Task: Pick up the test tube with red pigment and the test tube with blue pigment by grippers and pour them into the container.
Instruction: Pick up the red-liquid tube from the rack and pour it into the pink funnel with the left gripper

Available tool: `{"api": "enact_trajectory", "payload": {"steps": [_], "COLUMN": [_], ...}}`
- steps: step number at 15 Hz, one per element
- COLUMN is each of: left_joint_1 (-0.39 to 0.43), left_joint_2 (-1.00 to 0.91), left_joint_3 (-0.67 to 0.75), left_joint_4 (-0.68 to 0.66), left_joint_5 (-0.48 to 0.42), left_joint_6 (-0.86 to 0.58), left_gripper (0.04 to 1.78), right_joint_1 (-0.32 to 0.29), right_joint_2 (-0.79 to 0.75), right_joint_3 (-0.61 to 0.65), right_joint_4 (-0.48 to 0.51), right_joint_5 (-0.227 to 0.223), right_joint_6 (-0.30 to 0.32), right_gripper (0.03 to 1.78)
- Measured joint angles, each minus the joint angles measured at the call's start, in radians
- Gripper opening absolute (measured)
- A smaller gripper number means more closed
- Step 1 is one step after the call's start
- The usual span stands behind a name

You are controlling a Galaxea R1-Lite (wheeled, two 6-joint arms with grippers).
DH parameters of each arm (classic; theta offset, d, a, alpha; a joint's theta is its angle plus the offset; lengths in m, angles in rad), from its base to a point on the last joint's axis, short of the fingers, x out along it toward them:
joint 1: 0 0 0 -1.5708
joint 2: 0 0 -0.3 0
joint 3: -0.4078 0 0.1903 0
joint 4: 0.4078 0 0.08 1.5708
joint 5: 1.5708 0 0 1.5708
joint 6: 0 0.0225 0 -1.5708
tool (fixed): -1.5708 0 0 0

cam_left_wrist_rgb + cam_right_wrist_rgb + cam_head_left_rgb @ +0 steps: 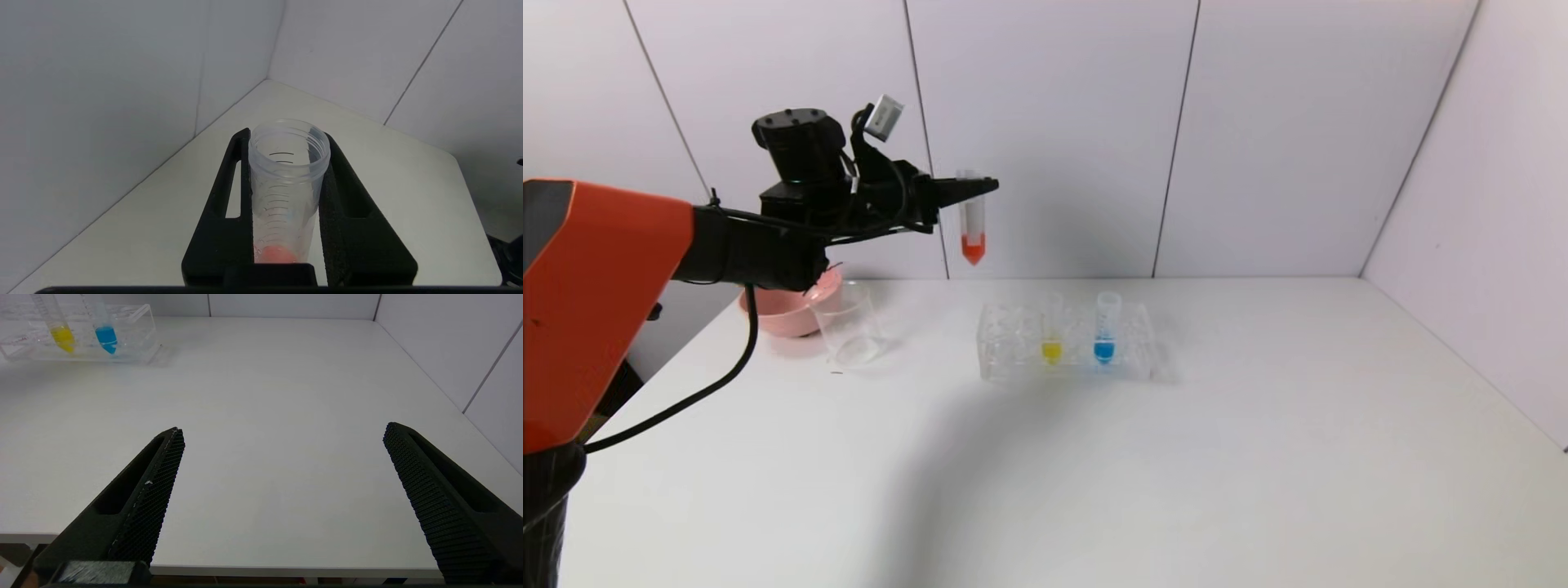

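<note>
Done: our left gripper (pixel 968 189) clamps red tube (pixel 971 222), upper left of frame | Left: pour both into beaker (pixel 849 322); blue tube (pixel 1105 328) racked mid-frame | right gripper (pixel 282 457) gaping, idle

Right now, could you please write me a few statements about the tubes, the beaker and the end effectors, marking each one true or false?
1. The left end effector holds the red tube upright above the table. True.
2. The blue tube lies flat on the table. False: it stands in the rack, beside the yellow tube.
3. The right end effector is open and holds nothing. True.
4. The red tube is tipped over the beaker. False: it hangs upright, off to the right of the beaker.
5. The pink bowl sits in front of the rack. False: it sits behind the beaker, at the table's left.
</note>
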Motion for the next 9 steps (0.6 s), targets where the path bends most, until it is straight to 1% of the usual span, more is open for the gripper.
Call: {"api": "enact_trajectory", "payload": {"steps": [2, 4, 6, 8, 9], "left_joint_1": [0.026, 0.05, 0.058, 0.056, 0.056], "left_joint_2": [-0.022, -0.042, -0.058, -0.079, -0.091], "left_joint_3": [-0.001, -0.002, 0.0, 0.014, 0.027], "left_joint_4": [0.038, 0.089, 0.18, 0.276, 0.291], "left_joint_5": [0.035, 0.098, 0.196, 0.316, 0.352], "left_joint_6": [0.005, 0.054, 0.165, 0.302, 0.336], "left_gripper": [0.46, 0.46, 0.46, 0.47, 0.46], "right_joint_1": [0.0, 0.0, -0.001, 0.0, 0.0], "right_joint_2": [0.0, 0.0, 0.0, 0.0, 0.0], "right_joint_3": [0.0, 0.0, 0.0, 0.0, 0.0], "right_joint_4": [0.0, 0.0, 0.0, 0.0, 0.0], "right_joint_5": [0.0, 0.0, 0.0, 0.0, 0.0], "right_joint_6": [0.0, 0.0, 0.0, 0.0, 0.0], "right_gripper": [1.78, 1.78, 1.77, 1.77, 1.78]}}
